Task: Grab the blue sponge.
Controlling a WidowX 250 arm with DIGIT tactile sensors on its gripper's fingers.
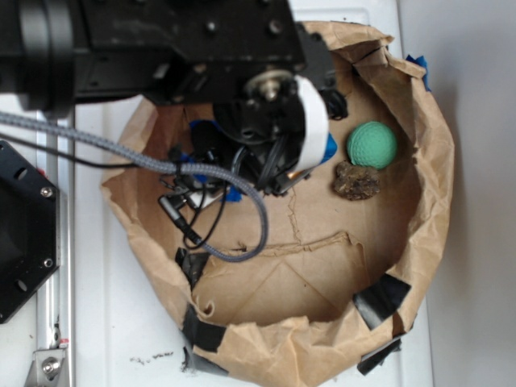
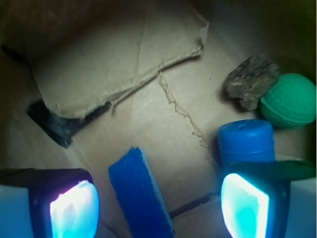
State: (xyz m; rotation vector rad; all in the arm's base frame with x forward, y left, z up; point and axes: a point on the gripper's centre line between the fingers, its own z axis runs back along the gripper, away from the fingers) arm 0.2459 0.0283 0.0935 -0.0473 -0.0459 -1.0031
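Wrist view: our gripper (image 2: 158, 208) hangs spread wide over the blue sponge (image 2: 140, 193); we judge the right pad (image 2: 245, 208) may snag the blue bottle (image 2: 246, 141) beside it.

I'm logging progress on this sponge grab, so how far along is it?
Done: the gripper is inside the brown paper bag, its open fingers either side of the flat blue rectangular sponge. In hand: nothing, the sponge lies on the bag floor. Left: lower, close and lift, avoiding the round blue bottle beside one finger.
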